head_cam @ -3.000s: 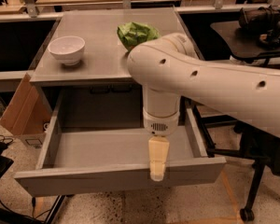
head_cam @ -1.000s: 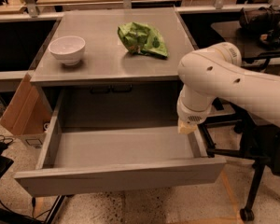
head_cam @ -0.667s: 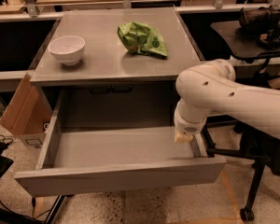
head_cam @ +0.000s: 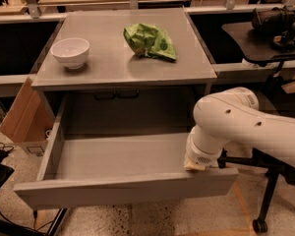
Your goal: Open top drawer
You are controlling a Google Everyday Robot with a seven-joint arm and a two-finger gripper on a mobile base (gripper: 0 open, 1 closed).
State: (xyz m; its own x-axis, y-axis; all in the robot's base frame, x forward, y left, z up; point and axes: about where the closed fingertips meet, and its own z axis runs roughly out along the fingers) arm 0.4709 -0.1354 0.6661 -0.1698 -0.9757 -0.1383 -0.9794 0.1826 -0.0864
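Grey top drawer (head_cam: 123, 191) open, gripper (head_cam: 194, 165) at front rim

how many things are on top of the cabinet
2: a white bowl near the left edge and a green bag toward the back right. None seems hidden. The gripper sits at the front wall of the open top drawer.
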